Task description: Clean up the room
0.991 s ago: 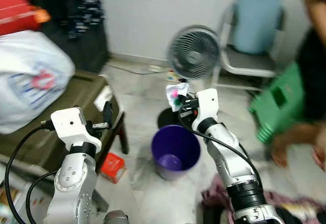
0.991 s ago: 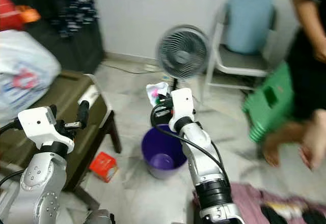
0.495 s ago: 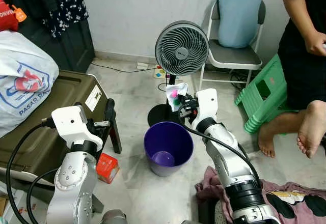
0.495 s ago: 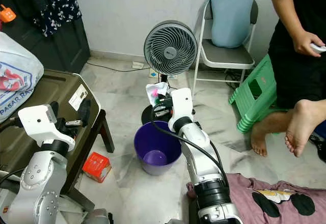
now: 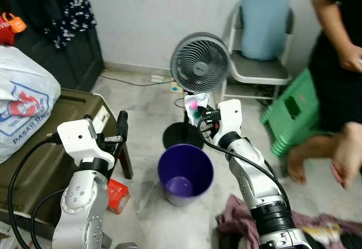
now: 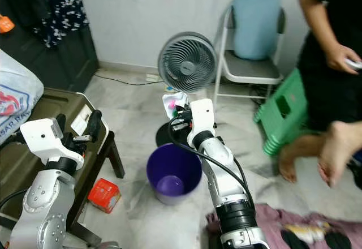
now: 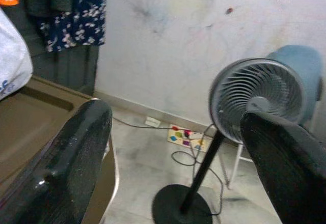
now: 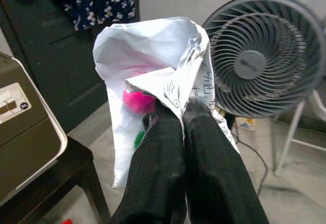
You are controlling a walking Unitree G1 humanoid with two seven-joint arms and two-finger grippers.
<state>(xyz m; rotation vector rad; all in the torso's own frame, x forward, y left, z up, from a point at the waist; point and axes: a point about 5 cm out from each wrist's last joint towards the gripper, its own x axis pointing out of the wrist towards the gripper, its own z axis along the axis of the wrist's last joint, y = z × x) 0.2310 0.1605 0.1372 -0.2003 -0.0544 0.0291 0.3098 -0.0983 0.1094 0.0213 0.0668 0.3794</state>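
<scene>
White crumpled paper [image 8: 153, 76] pinched in right claw [image 8: 183, 113], contents half-hidden

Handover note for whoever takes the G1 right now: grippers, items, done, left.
Right gripper: shut on the crumpled paper wrapper, held up in front of the fan, just beyond the far rim of the purple bin.
Left gripper: open, nothing in it, raised beside the olive case.
Done: the wrapper is picked up and brought near the bin.
Left: move it over the bin's opening and release. After that, likely the red box on the floor by the case and the clothes on the floor at the robot's right.
Note: a person is seated close on the right.
</scene>
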